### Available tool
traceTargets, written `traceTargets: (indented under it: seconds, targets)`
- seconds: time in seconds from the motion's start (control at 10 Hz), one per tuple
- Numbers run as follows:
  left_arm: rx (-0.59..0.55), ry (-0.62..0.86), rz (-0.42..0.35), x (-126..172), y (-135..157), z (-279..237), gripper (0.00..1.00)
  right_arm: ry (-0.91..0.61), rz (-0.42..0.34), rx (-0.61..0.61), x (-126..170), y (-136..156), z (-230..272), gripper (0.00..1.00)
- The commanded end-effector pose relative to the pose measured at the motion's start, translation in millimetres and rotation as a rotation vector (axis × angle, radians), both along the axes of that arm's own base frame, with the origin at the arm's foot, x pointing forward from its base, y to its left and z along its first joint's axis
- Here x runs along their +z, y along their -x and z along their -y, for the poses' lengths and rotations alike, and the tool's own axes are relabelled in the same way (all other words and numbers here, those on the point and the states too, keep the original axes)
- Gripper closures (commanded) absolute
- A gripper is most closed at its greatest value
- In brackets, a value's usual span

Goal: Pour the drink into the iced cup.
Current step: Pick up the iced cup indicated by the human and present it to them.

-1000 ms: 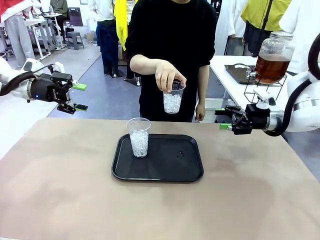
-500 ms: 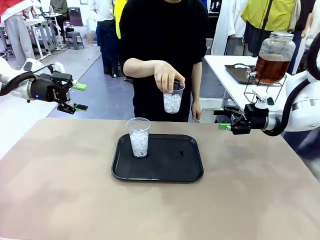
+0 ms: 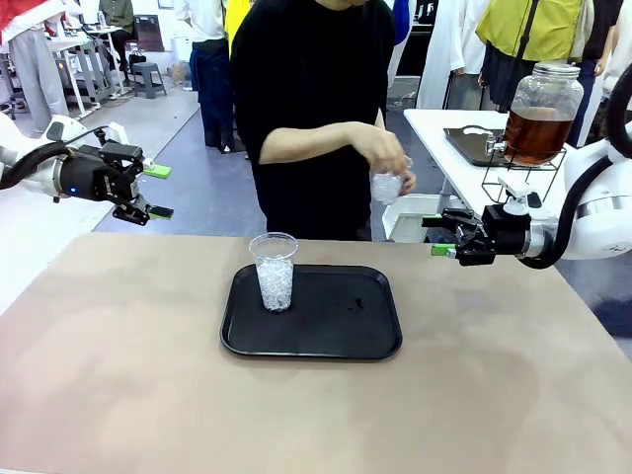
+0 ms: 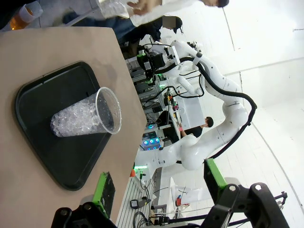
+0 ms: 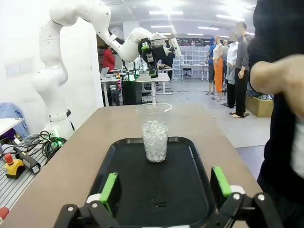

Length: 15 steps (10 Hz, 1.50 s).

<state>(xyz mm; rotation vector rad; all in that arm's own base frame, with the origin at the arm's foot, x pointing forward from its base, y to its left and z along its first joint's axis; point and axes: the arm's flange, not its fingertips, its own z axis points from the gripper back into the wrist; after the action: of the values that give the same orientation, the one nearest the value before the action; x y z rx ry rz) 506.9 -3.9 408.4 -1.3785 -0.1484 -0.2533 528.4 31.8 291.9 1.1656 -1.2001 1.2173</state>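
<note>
A: Between the two hands, what is the surface like?

B: Plain tan bench, matte. A black tray lies on it, roughly midway between the left hand and the right hand. An iced cup of clear plastic stands upright on the tray, on the side nearer the left hand. Ice fills it well past half.

A: And the room?

B: It's an open workshop. Beyond the left hand there is grey floor, other tables, stools and people standing. The right wrist view shows strip lights overhead. A person in black stands across the bench, turned toward the right hand's side. They hold a second cup, also with ice in it, above and just beyond the right hand, apart from it.

A: Where is the drink?

B: Behind and above the right hand, off the bench. It sits in a big round glass dispenser jar on a black wire stand, which rests on a white side table. The liquid is clear amber-brown, like tea, and fills the lower part of the jar. Above it is bare glass, then a lid. A spigot juts from low on the jar toward the person's side.

A: And the hands themselves?

B: Both are spread wide with green pads far apart, touching nothing. Each hangs in the air above bench level with its fingers pointing inward toward the other. From the right wrist, the iced cup stands straight ahead between its fingers and well apart from them. From the left wrist, the tray and iced cup lie off to one side.
</note>
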Motion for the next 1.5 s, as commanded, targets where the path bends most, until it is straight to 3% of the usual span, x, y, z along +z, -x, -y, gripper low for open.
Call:
traceTargets:
  seconds: [0.0,1.4]
  targets:
    - [-0.002,-0.002,0.002,0.4,0.3,-0.7,0.0,0.008,-0.001,0.002,4.3,-4.9,-2.2,0.0]
    - [-0.002,-0.002,0.002,0.4,0.3,-0.7,0.0,0.008,-0.001,0.002,4.3,-4.9,-2.2,0.0]
